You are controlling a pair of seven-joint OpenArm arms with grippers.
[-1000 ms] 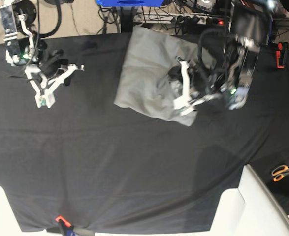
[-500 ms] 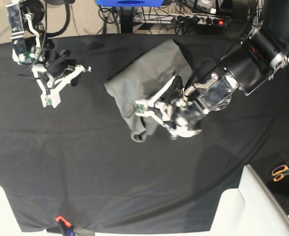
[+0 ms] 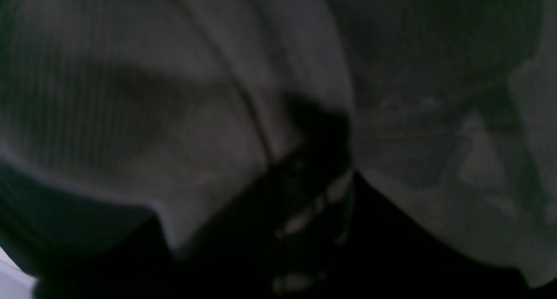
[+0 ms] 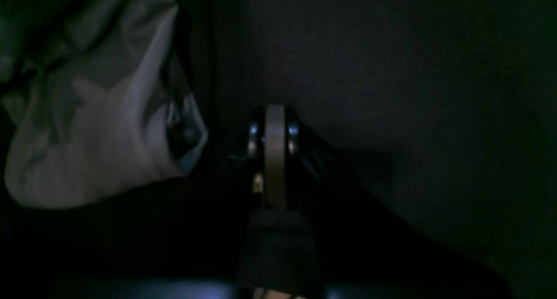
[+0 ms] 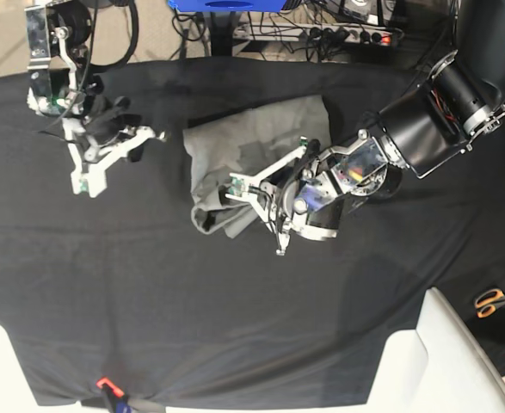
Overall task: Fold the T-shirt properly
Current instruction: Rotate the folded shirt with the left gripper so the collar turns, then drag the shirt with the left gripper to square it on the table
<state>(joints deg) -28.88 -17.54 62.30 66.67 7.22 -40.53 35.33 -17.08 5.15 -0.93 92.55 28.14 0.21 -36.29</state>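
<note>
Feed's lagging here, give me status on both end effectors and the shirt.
Left end effector clamped on the grey T-shirt, cloth bunched over it. Right end effector shut, empty, beside the shirt. Nothing else in the way on the black table cloth.

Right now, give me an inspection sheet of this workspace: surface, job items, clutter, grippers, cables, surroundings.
Surface: black table cloth covers the table, lightly creased.
Job's things: grey T-shirt lies bunched and partly folded, not flat; one edge is rolled at the near-left corner.
Clutter: orange-handled scissors at the right edge; small orange clip at the front edge.
Grippers: left gripper is closed on the T-shirt's fabric; right gripper is shut and empty, beside the T-shirt and apart from it.
Cables: tangled leads and a power strip behind the table.
Surroundings: blue object at the back; white panels at the front corners.
</note>
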